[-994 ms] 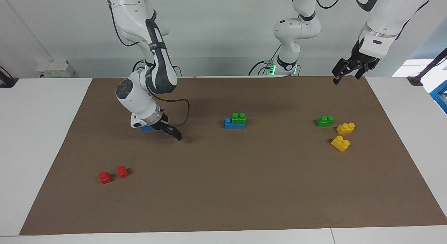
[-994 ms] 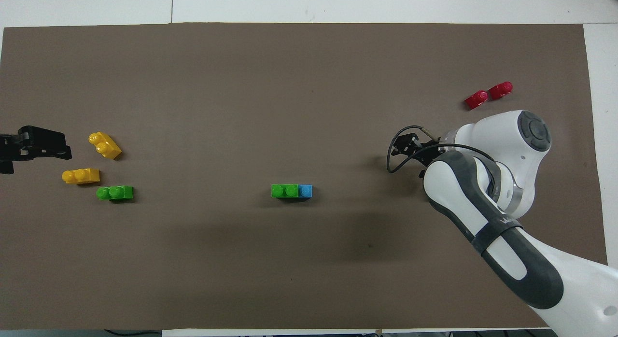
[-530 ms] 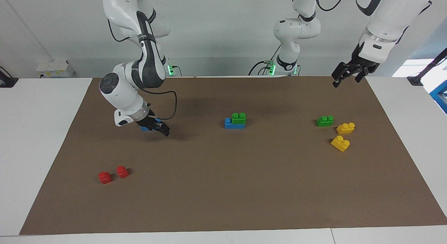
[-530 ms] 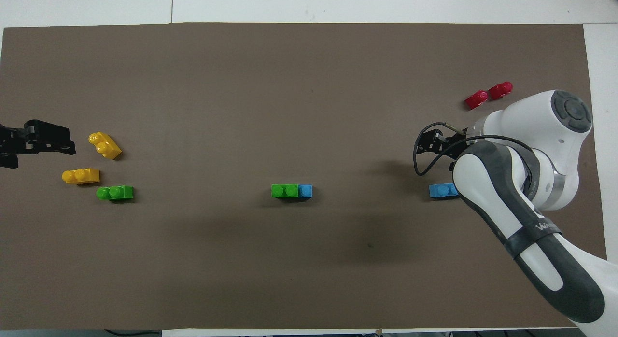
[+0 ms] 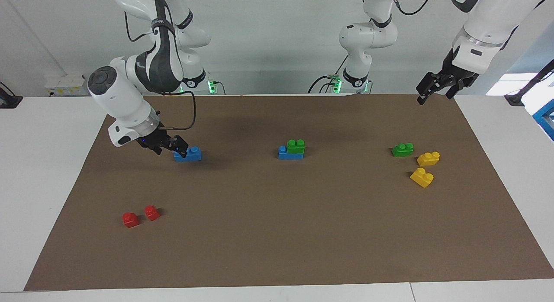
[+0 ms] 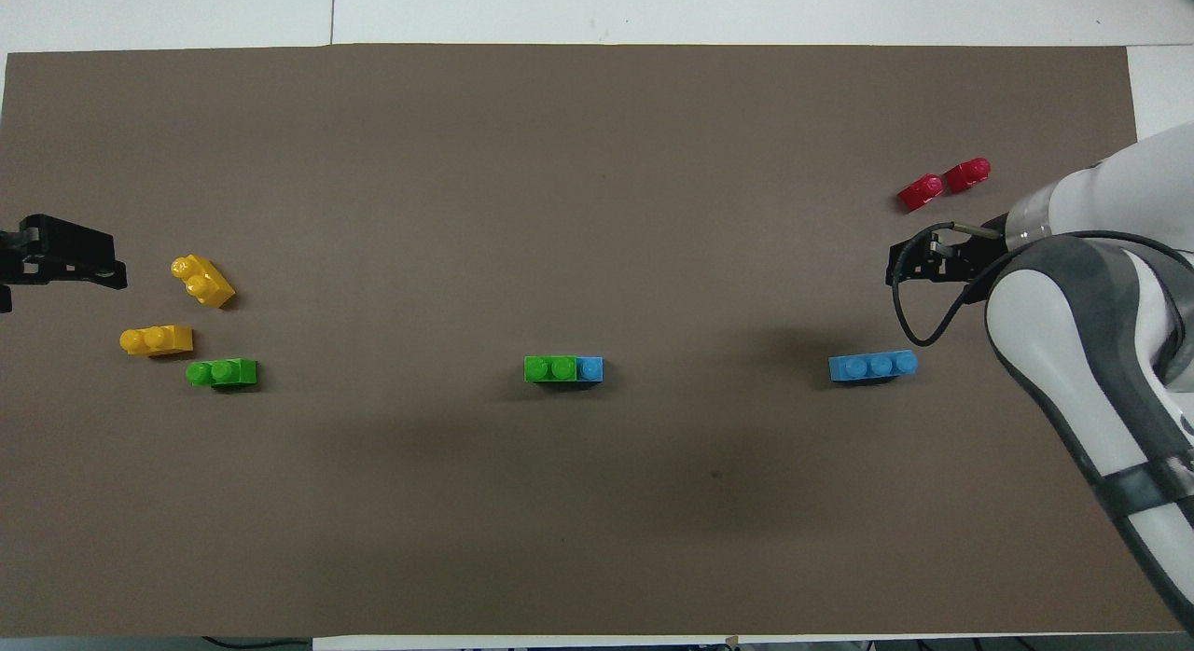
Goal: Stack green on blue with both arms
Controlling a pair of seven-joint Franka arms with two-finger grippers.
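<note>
Mid-frame, a green brick (image 5: 296, 146) already sits on a blue brick (image 5: 285, 153); the right gripper (image 5: 169, 146) has retreated toward frame left, empty and open, baring the spare blue brick (image 5: 188, 154); the left gripper (image 5: 440, 85), upper right, waits, open

White counter (image 5: 52, 133), seam lines visible in its top. Brown mat (image 5: 303, 232) covers most of it, white margins showing at both ends and along edges. Plain pale grey-white wall (image 5: 277, 42) at robots' end. Small white box (image 5: 68, 85) on counter by wall, toward right arm's end. Blue-framed fixture (image 5: 546, 118) and bright lit patch at left arm's end. Even, soft lighting; faint shadows on mat.
</note>
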